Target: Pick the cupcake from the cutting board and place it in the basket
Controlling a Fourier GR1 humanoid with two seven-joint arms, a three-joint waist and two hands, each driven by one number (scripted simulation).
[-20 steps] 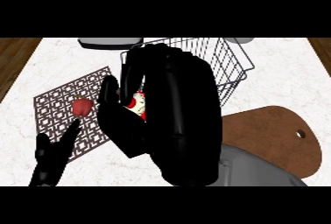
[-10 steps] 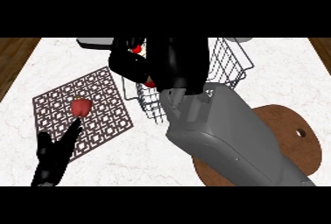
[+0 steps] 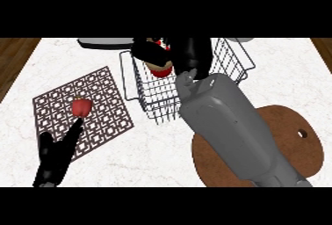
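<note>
The cupcake (image 3: 160, 67), tan wrapper with a red and white top, hangs inside the upper left part of the wire basket (image 3: 228, 61). My right hand (image 3: 188, 53) is shut on it, fingers curled round its top and hiding most of it. The grey right forearm stretches from the lower right across the round brown cutting board (image 3: 292, 145). Nothing shows on the part of the board that is in sight. My left hand (image 3: 55, 156) rests open at the lower left, fingers straight and pointing up the counter.
A dark patterned mat (image 3: 97, 94) lies left of the basket with a red bell pepper (image 3: 81, 107) on it, just beyond my left fingertips. A grey dish edge (image 3: 103, 43) shows at the back. Wooden floor borders the white marble counter on both sides.
My right hand has carried the cupcake away from the head and over the basket, then down between its walls. The left hand has stayed put.
</note>
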